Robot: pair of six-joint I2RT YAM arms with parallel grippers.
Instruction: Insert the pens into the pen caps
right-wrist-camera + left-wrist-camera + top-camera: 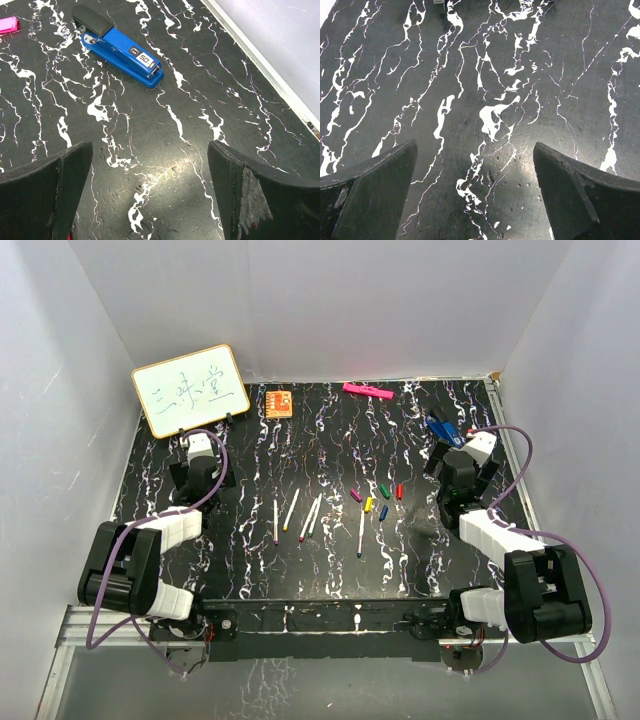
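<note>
Pens (291,508) and caps (368,505) lie apart, left pincer (475,145) and right pincer (150,145) gaping empty; I'd grasp a pen first.

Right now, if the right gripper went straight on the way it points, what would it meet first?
Probably the far table or the back wall, beyond the blue stapler, which lies ahead and left of the open right gripper. Depth is unclear.
</note>
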